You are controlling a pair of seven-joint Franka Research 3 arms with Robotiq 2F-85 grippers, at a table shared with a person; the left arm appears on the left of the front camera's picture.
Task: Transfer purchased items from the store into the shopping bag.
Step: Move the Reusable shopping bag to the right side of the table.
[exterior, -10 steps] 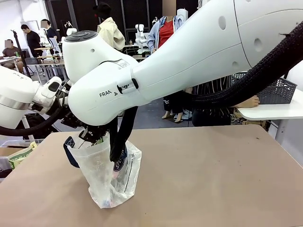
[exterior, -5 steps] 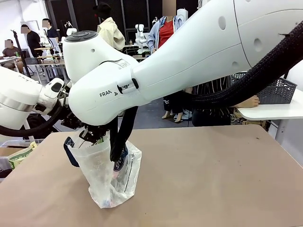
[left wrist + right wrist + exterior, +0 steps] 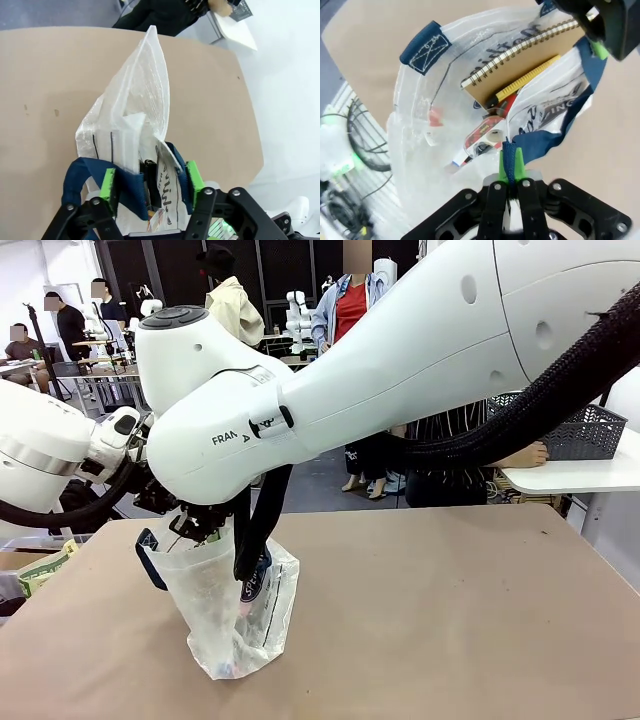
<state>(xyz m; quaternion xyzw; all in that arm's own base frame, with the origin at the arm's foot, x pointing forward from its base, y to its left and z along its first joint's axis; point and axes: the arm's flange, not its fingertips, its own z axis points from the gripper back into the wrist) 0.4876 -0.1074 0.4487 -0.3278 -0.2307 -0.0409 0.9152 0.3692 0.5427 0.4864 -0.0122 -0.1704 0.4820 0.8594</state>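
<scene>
Over at the worktop's [image 3: 450, 620] left side, the left end effector [image 3: 150, 182] sits at the shopping bag [image 3: 235, 615] mouth, green pads [image 3: 106, 184] spread either side of a navy strap and the white printed bag wall; whether it grips, I cannot tell. Inside the bag: notebook, yellow-and-black utility knife, small packets. The right end effector [image 3: 511, 170] is clenched on the other navy handle [image 3: 540, 140].
</scene>
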